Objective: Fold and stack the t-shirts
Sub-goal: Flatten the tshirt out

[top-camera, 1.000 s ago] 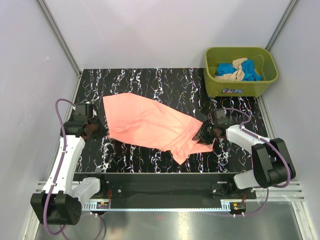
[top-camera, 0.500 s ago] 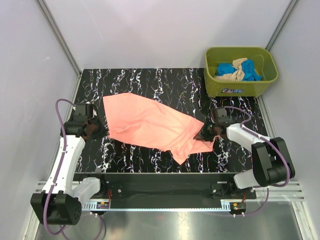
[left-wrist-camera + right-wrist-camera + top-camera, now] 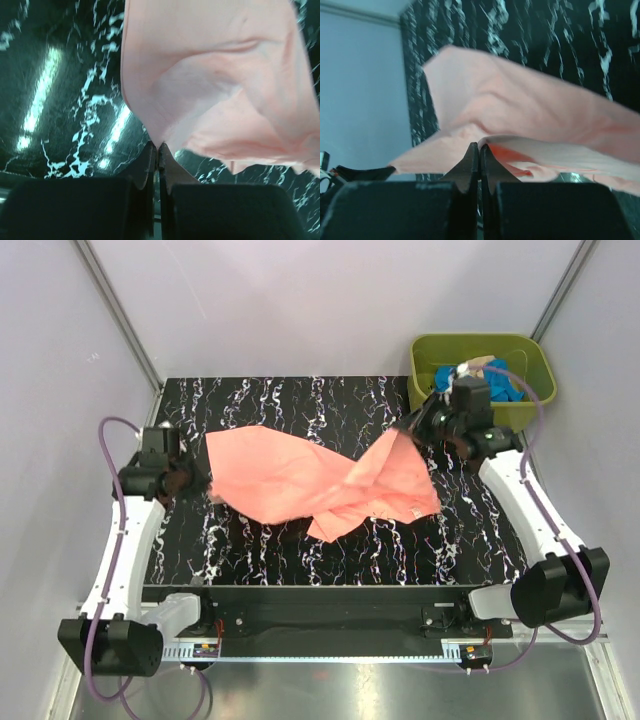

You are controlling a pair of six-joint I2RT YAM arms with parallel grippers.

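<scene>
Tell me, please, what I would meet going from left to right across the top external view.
left end effector → salmon-pink t-shirt → right end effector, pinching the shirt's raised right end → olive-green tub

A robotics lab test cell, not a home or shop: blank grey wall panels (image 3: 300, 300) held in bare aluminium struts (image 3: 118, 315) box in a single black marbled table (image 3: 250, 400). Two white-and-black robot arms, the left (image 3: 125, 540) and the right (image 3: 530, 500), are bolted to a metal rail (image 3: 330, 650) at its near edge, with a steel sheet (image 3: 350, 690) below. The only household things are a pink tee (image 3: 280, 475) on the table and a green tub (image 3: 425, 405) of cloth at the far right corner, laid out like test props.
</scene>
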